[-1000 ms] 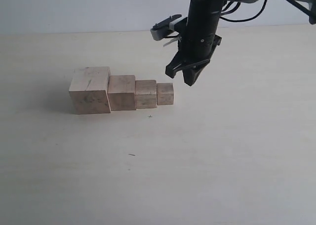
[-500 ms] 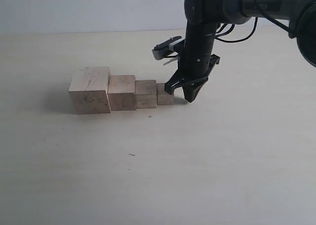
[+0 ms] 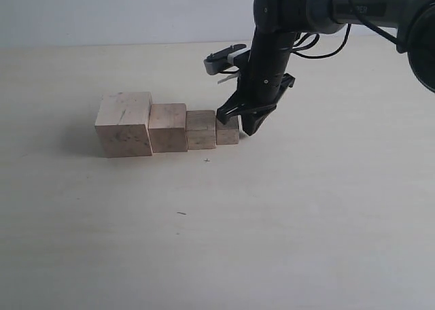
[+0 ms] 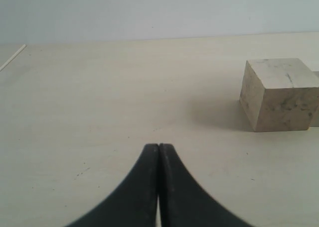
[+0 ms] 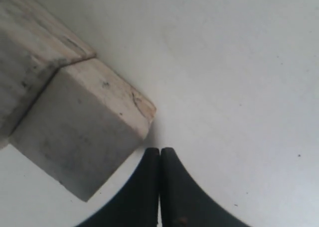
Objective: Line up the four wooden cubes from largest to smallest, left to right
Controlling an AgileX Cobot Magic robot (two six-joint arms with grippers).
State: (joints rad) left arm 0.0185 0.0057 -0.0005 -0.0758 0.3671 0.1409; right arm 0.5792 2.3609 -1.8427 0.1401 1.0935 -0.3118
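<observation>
Faintly, dark scribbles [image 4: 285,103] mark the largest cube [image 3: 124,124].

Bare table [image 3: 292,235] surrounds the four wooden cubes [image 3: 168,128]; the right arm [image 3: 272,52]'s jaws crowd the smallest cube [image 3: 228,131].

Four wooden cubes stand on one tabletop [image 3: 306,221]: one largest cube [image 3: 124,125], one second cube [image 3: 168,127], one third cube [image 3: 201,130] and one smallest cube [image 3: 228,133]. One dark robot arm [image 3: 275,45] shows in the exterior view. Two pairs of jaws show, one in each wrist view. Two small dark specks [image 3: 206,160] mark the tabletop.
</observation>
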